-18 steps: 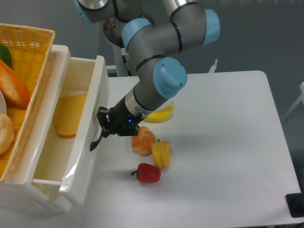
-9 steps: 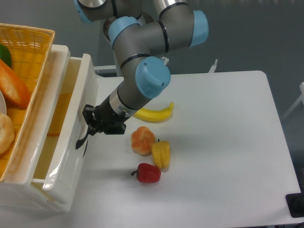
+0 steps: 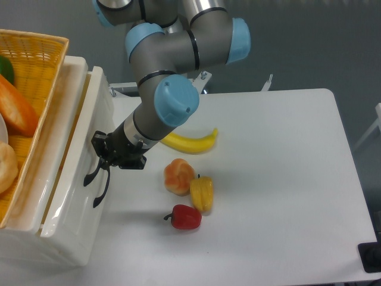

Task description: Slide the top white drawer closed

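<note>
With its jaws barely apart, the tool [image 3: 107,156] is pressing the top white drawer [image 3: 80,196] at nine o'clock.

Arm well above the table and leftward, gripper [image 3: 102,156] fingers barely apart.

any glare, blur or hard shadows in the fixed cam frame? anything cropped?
Fixed camera: sharp overall, no visible motion blur on the pincer. Mild glossy sheen on the top white drawer. Soft shadows on the white table beneath the red pepper and the banana. The orange basket is cropped at the left edge, the arm at the top.
</note>
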